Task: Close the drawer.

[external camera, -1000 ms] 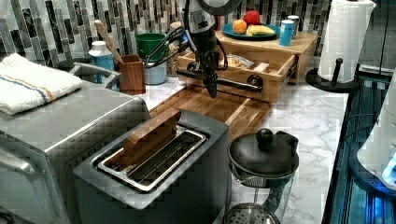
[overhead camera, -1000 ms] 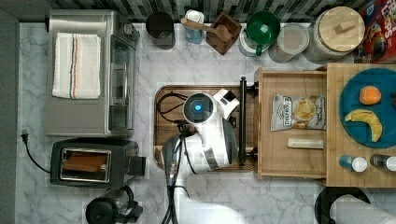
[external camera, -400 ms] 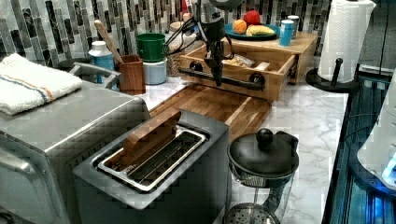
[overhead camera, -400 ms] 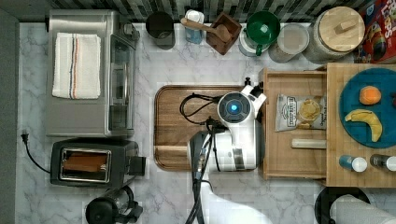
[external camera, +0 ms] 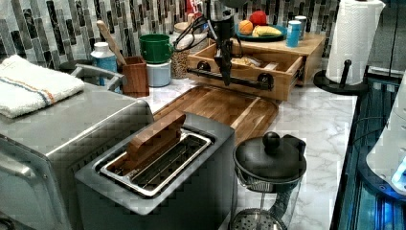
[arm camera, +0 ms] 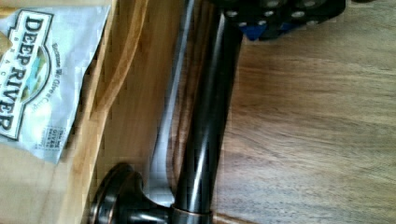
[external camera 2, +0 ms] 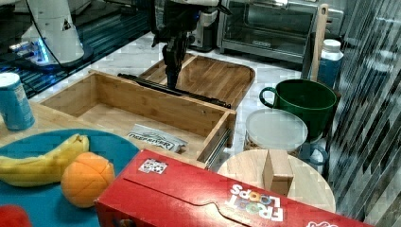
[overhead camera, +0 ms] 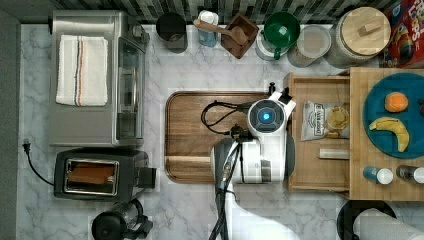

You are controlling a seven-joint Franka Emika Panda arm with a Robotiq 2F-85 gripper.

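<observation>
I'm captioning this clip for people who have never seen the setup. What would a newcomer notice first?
The open light-wood drawer, pulled out over the marble counter, with a Deep River chip bag lying inside. The robot's gripper hangs right at the drawer's long black bar handle, beside the brown wooden tray. Above the drawer, a teal plate holds a banana and an orange.

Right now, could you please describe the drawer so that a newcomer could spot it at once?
In the top view, find the thick wood block carrying the teal plate at the right. The drawer juts out from under it leftward, toward the darker tray. It alone has a long black bar handle and holds a chip bag.
</observation>
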